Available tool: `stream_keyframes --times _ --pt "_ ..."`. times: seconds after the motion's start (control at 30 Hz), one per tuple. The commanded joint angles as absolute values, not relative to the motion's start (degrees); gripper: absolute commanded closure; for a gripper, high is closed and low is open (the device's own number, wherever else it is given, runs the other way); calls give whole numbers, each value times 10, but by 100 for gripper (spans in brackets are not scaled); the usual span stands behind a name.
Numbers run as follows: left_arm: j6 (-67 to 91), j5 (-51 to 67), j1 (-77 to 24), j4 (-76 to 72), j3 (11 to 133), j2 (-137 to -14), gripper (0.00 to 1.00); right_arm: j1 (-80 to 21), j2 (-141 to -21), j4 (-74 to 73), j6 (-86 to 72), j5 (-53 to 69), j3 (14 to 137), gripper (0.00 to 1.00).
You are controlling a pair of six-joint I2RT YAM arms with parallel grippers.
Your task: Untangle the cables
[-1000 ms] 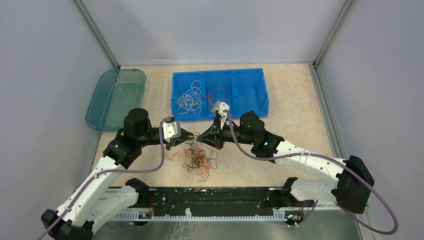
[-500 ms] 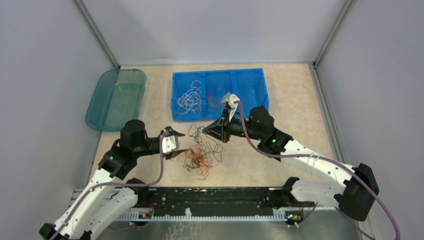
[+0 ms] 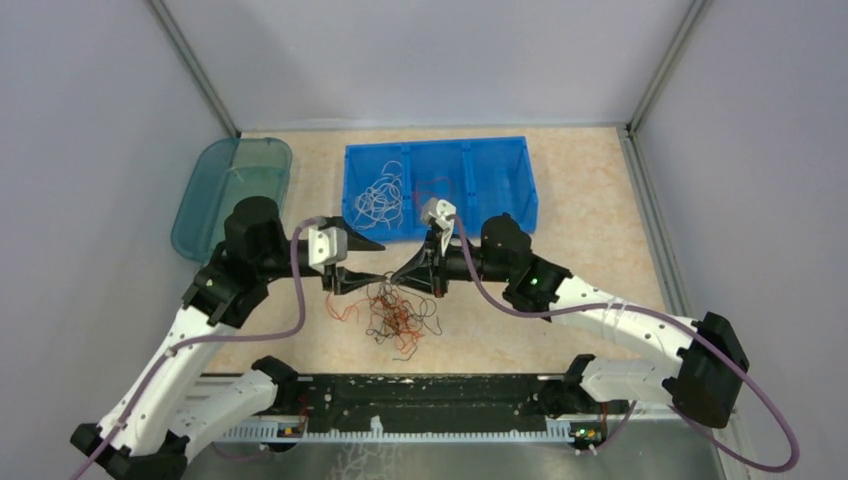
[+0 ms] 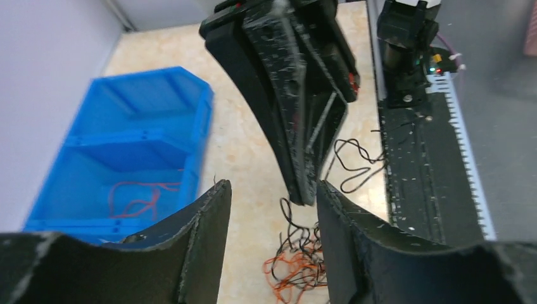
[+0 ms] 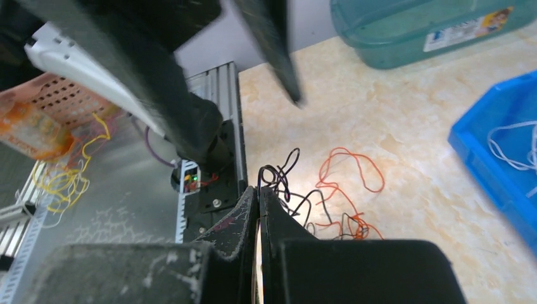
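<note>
Beige marbled table (image 3: 600, 200), grey walls around. Top view alone gives the layout: blue bin (image 3: 497, 185) with 3 compartments at mid far edge, white cables (image 3: 378, 200) in its left compartment, red cable (image 3: 432, 188) in the middle one. A teal tub (image 3: 230, 195) lies toward the far-left corner. The tangle of cables (image 3: 395, 315), orange-red and black, lies toward the middle of the near edge, with both arms meeting just above it.

Left wrist view alone shows the right pincer (image 4: 303, 195) tip in the gap between the left pincer (image 4: 273, 190) fingers. Left pincer jaws are well apart, gripping nothing.

Right wrist view shows the right pincer fingers pressed together, with a black cable (image 5: 277, 174) pinched at the tip and hanging to the tangle.
</note>
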State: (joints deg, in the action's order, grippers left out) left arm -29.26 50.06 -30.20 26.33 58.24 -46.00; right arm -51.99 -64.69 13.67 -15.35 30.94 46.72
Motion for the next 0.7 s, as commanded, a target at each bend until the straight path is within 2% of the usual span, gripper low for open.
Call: stream_keyframes --times 0.0,0.17,0.27,0.43,0.67 --pt "-241 547 -304 264 580 -497 44 -552 -649 147 -106 332 510 100" --pt "-246 554 -304 274 579 -495 54 -553 -642 145 -99 321 512 100" --pt "-257 580 -304 322 582 -494 54 -553 -644 147 -100 327 518 100" --pt "-255 597 -305 338 558 -473 46 -553 -655 141 -97 340 530 100" --pt "-255 584 -305 314 560 -477 55 -553 -659 135 -98 356 535 100"
